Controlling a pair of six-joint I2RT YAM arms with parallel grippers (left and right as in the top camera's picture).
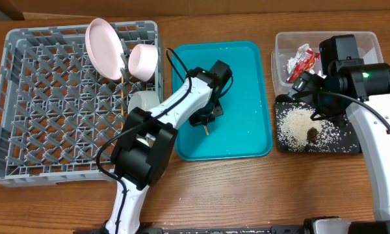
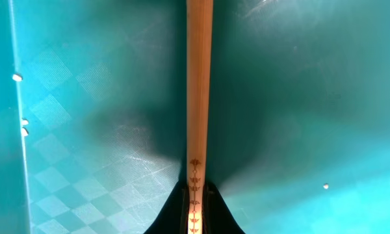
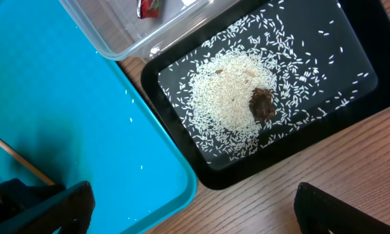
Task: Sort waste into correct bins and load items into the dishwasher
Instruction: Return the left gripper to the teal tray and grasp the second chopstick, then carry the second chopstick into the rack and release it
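Left pincer [image 2: 195, 211] closed on a thin, pale wooden chopstick [image 2: 196, 84], brown motifs near its gripped end, over the teal tray [image 1: 247, 78]. Right pincer [image 3: 188, 211] wide open, empty.

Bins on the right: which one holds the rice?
The shallow black tray, nearer the front edge. It holds rice and a brown lump; the clear tub behind holds a red wrapper.

Teal tray [image 1: 247, 97]; tan chopstick [image 2: 196, 84], brown motifs; black tray [image 3: 351, 110], white rice [image 3: 227, 97].
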